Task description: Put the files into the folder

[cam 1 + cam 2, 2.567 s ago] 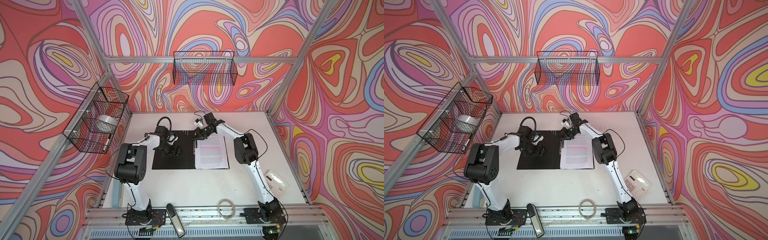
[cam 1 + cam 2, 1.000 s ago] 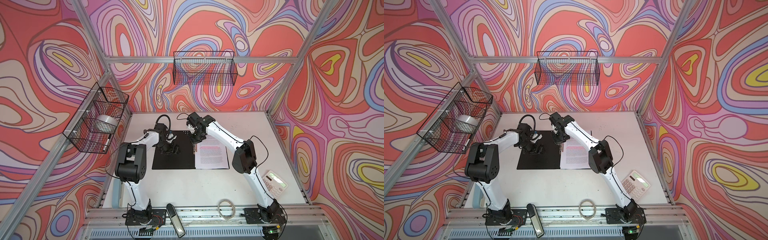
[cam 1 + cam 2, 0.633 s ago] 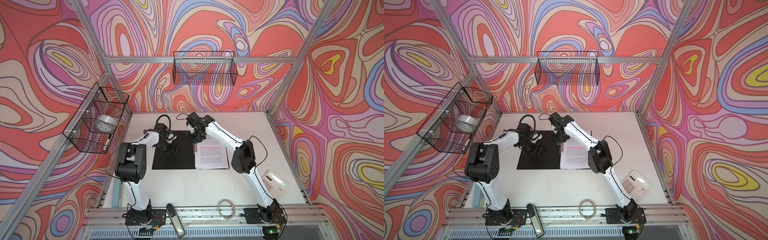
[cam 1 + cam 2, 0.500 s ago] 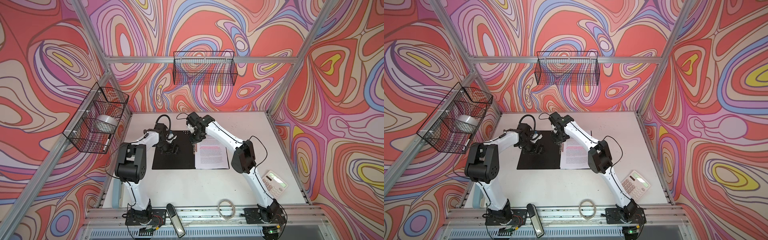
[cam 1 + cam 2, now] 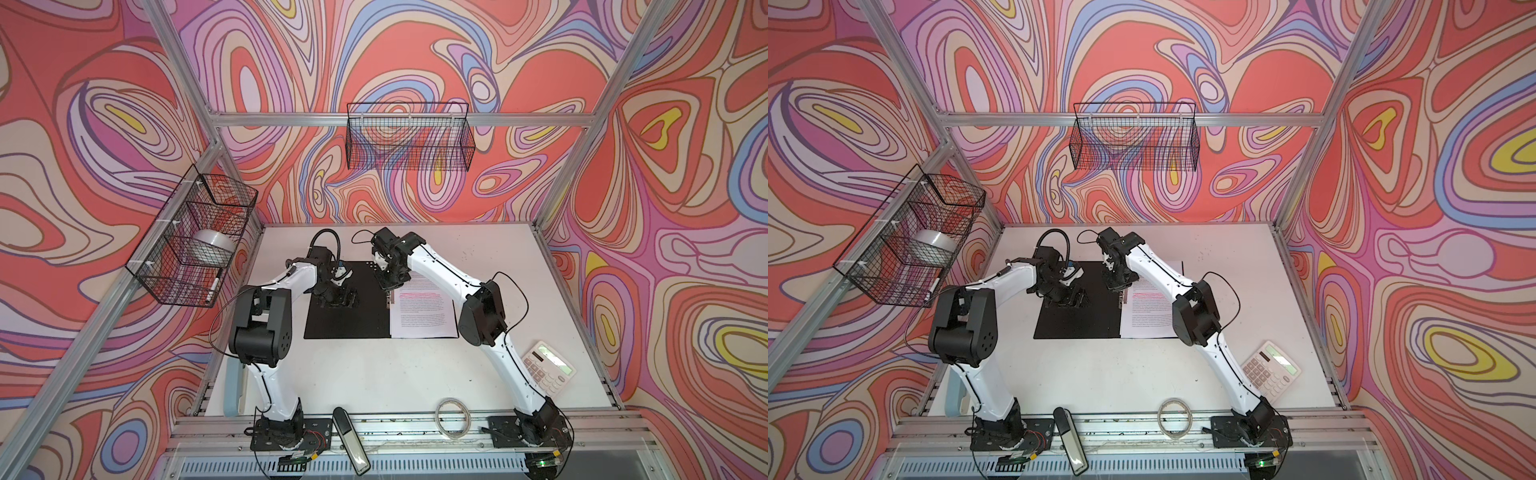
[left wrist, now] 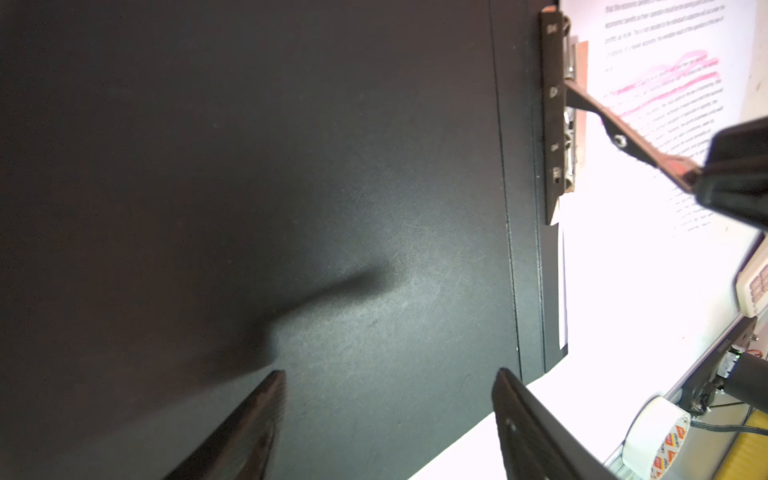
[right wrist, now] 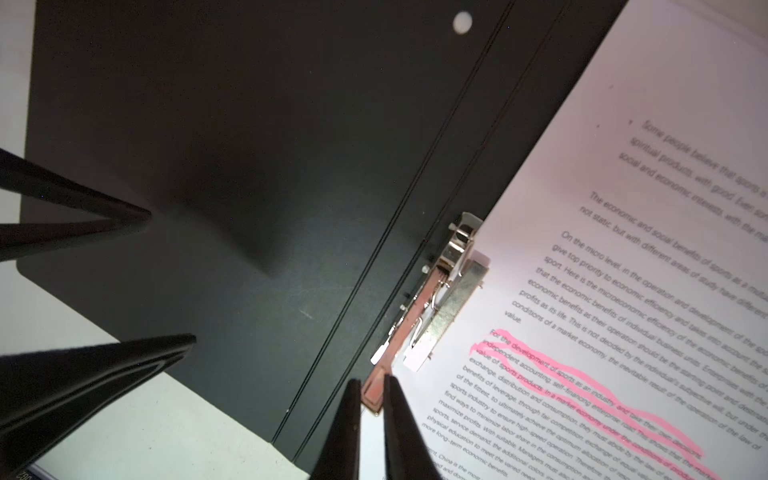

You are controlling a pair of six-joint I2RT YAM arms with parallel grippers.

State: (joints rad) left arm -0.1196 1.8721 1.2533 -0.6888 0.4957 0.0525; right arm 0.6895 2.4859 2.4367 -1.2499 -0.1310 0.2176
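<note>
Comparing with earlier, you find the right gripper (image 7: 371, 379) shifted from the far edge of the folder (image 5: 347, 316) to its clip lever (image 7: 419, 301), pinched nearly closed on it; the left gripper (image 6: 390, 371) gapes empty over the black leaf, with the files (image 5: 424, 316) on the right leaf.

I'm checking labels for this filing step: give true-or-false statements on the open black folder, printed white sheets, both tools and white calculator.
1. White printed sheets lie on the right half of the open black folder. True.
2. The left tool is clamped shut. False: its jaws stand wide apart over the folder.
3. The right tool pinches the lever of the metal spine clip. True.
4. The white calculator rests on the sheets. False: it lies apart on the white table, far right.
</note>
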